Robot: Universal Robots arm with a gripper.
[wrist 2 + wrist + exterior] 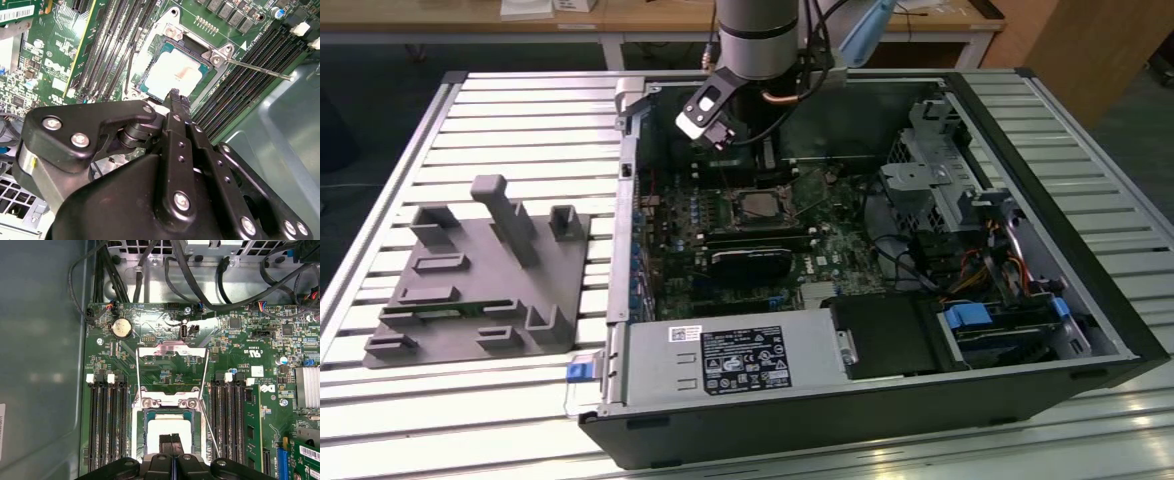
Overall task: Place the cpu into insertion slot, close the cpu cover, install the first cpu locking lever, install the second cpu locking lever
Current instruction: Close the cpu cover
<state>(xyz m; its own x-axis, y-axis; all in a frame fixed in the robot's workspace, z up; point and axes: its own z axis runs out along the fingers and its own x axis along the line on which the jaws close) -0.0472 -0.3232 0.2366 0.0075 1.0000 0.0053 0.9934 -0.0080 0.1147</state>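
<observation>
We judge step one done: the cpu [170, 426] lies in the insertion slot [172, 401] beneath our empty hand [171, 440], fingertips [165, 442] pressed together, with the cpu cover [172, 347] open and the locking levers [260, 67] unlatched.

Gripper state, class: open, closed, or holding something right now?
Gripper: jaws closed, nothing held, aimed at the cpu lying in the insertion slot.

Slatted metal table [400, 130], wooden workbench [667, 15] behind, dark floor [374, 85]
</observation>
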